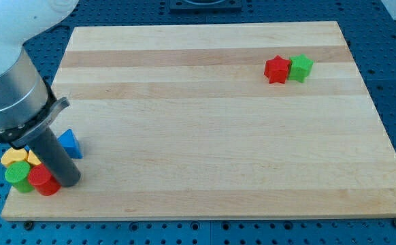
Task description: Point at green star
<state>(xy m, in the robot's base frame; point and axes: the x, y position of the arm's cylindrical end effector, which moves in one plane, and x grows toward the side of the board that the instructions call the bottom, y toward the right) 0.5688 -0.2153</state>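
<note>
Wooden board (pixel 205 122), pale, laid on a blue perforated bench.

Item 1: my tip (pixel 69 182). Lower end of a dark rod, down at the view's bottom left corner of the board. It holds nothing and has no jaws to open or close. It sits in a cluster of blocks: red cylinder (pixel 43 180) just beside it on the view's left, green cylinder (pixel 19 177) further left, yellow block (pixel 15 157) above those, shape unclear because it is partly hidden. Blue block (pixel 69 143), roughly triangular, lies just above the tip.

Item 2: task's thing. The one green piece away from the tip is the green block (pixel 301 68), far off toward the view's top right, well apart from the tip. Its outline reads blocky and I cannot confirm a star shape at this size. It touches the red star (pixel 277 69) on that star's right.

Step in hand, as judged: the approach has not started. The tip is at the opposite corner from the target.

Next move, as judged: a long diagonal slide up and to the view's right over bare board, leaving the near cluster undisturbed and stopping just short of the green block without nudging it or its red neighbour.
</note>
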